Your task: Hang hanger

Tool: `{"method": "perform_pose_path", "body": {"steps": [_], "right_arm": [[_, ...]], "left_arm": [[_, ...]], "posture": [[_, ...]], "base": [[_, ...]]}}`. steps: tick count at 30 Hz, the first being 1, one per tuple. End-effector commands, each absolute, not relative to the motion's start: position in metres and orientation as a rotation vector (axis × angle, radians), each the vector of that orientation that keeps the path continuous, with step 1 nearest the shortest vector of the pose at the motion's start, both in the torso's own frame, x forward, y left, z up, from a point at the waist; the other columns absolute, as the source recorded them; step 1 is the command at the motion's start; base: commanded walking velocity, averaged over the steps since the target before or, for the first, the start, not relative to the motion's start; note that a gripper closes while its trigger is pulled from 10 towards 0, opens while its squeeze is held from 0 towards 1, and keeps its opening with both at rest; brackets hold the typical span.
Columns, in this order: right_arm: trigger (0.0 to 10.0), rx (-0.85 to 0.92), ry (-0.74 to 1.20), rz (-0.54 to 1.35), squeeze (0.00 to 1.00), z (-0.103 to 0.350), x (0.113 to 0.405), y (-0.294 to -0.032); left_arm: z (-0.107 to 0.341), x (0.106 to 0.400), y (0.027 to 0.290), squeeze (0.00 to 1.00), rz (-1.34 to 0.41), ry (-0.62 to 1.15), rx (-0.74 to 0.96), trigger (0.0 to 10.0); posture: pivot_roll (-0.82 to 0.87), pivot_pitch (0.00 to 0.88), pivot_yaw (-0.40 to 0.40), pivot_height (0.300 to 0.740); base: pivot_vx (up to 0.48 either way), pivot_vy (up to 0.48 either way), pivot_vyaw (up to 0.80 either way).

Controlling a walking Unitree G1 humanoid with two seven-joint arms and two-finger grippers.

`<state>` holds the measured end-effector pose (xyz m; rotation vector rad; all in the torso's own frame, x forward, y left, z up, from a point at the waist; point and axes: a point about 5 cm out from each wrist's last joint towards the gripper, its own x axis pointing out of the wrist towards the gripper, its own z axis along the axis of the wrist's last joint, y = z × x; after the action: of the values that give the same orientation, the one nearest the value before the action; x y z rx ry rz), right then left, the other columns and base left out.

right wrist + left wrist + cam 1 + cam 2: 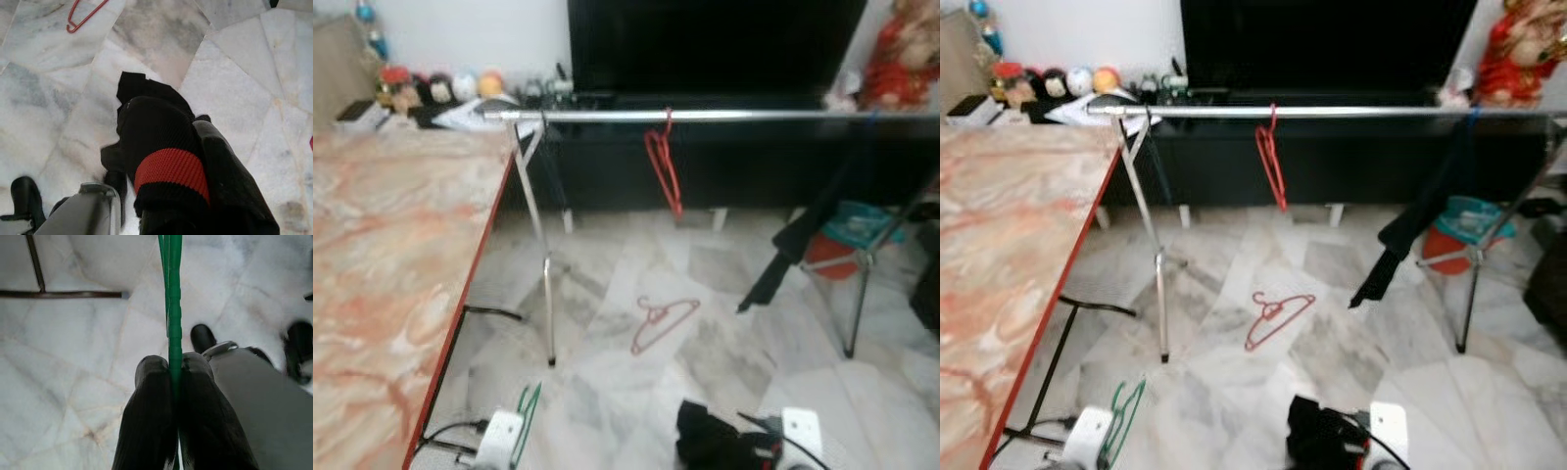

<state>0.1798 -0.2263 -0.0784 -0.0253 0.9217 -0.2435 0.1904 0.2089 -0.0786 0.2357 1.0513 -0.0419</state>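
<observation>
Marble-topped table (382, 255) stood at the robot's left, silver clothes rail (705, 116) crossed ahead carrying a red hanger (662, 166), another red hanger on the floor (662, 323), left gripper (172, 363) low, pinched tight on a green hanger (171, 289), right gripper (195, 161) clutched black cloth with a red band (166, 161).

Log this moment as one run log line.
left pincer: shut on thin green plastic hanger | right pincer: shut on black garment with red band | silver rail: red hanger hung | floor: red hanger
</observation>
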Motion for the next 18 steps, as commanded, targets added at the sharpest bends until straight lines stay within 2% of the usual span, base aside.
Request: {"method": "perform_pose_path", "body": {"steps": [1, 18], "right_arm": [[10.0, -0.027, 0.916, -0.259, 0.0, -0.0772, 0.1795, -0.2315], [10.0, -0.028, 0.916, -0.259, 0.0, -0.0774, 0.1792, -0.2311]], "left_arm": [[-0.0809, 0.1877, 0.2048, 0.0, -0.058, 1.07, 0.241, 10.0], [-0.081, 0.1872, 0.2052, 0.0, -0.062, 1.074, 0.24, 10.0]], "posture": [[-0.16, 0.0, -0.015, 0.74], [-0.15, 0.0, -0.015, 0.74]], "base": [[-0.307, 0.0, 0.0], [-0.312, 0.0, 0.0]]}}
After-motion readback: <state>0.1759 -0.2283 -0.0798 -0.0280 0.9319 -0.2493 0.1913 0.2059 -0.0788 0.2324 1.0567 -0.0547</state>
